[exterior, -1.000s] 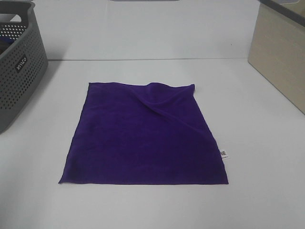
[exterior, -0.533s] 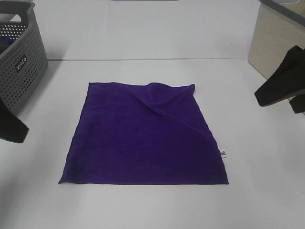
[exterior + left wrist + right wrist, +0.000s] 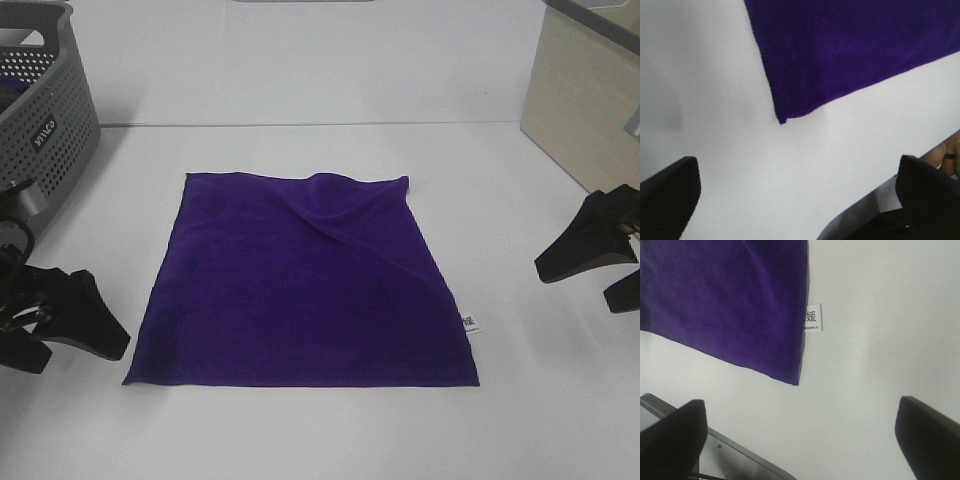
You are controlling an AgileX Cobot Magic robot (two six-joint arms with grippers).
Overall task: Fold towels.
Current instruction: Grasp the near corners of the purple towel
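Note:
The deep purple towel (image 3: pixel 310 285) lies flat and spread out on the white table, with a raised crease near its far edge and a small white tag (image 3: pixel 469 323) on its right edge. My left gripper (image 3: pixel 80 355) is open and empty, just left of the towel's near left corner. My right gripper (image 3: pixel 575 287) is open and empty, to the right of the towel's right edge. The left wrist view shows the towel (image 3: pixel 850 50) with one corner ahead of my open left gripper (image 3: pixel 797 200). The right wrist view shows the towel (image 3: pixel 730 305), its tag (image 3: pixel 812 317) and my open right gripper (image 3: pixel 800 440).
A grey perforated basket (image 3: pixel 40 130) stands at the far left of the table. A beige box (image 3: pixel 585 110) stands at the far right. The table's near edge (image 3: pixel 730 455) shows in the right wrist view.
Both arms have come into the high view, which showed none a second ago. They have dropped and moved in toward the towel's near corners. The towel has not moved.

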